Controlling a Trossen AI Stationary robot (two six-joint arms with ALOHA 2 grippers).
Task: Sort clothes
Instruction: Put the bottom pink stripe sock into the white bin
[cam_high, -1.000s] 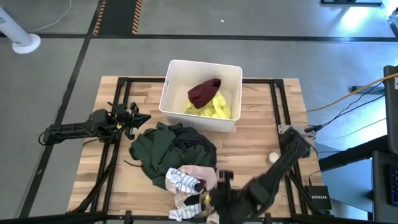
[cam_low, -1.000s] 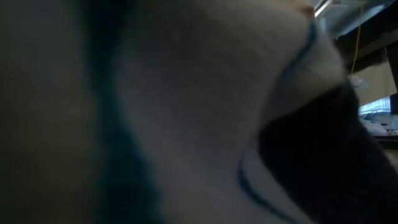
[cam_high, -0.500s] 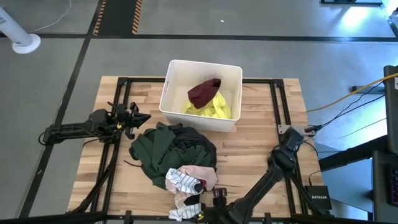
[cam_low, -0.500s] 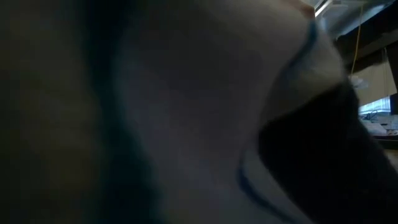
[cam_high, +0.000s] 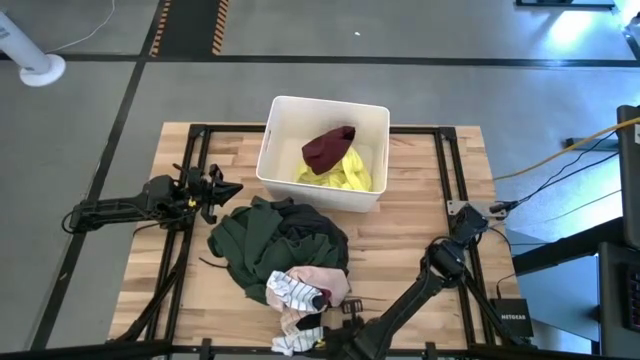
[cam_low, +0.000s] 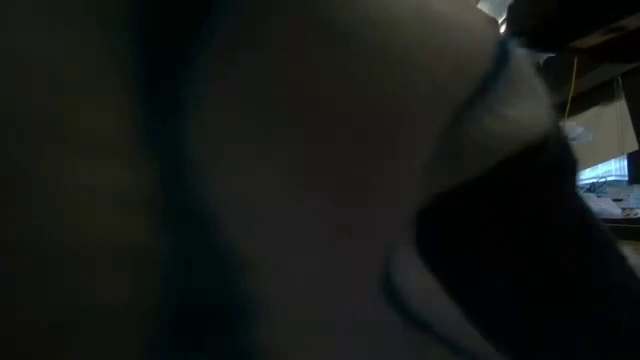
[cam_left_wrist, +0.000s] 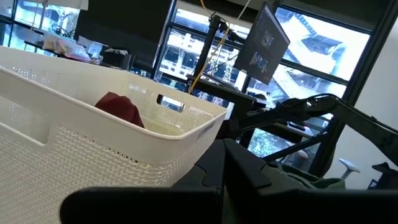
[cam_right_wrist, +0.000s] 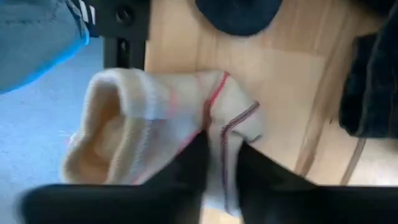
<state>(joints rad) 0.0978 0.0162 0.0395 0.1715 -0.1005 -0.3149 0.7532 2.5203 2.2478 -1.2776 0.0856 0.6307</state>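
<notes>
Wooden table (cam_high: 400, 200) holds a dark green and black garment heap (cam_high: 280, 240) at centre. At six o'clock, right gripper (cam_right_wrist: 221, 165) pinches a cream red-striped sock (cam_right_wrist: 155, 124). Left gripper (cam_high: 222, 187) waits at nine o'clock, opening unclear. "NETGEAR" box (cam_high: 512, 322) at four o'clock.

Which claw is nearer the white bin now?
Left. The left claw sits just beside the white bin, over the table's left side; the right claw is down by the striped sock.

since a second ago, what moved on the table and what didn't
The right arm has swung in toward the near edge, its elbow drawing back from the table's right side, and its gripper has come down onto a pale sock with red stitching, fingertips close together around a fold. The left gripper, the dark green pile and the white bin with its maroon and yellow clothes stayed put.
</notes>
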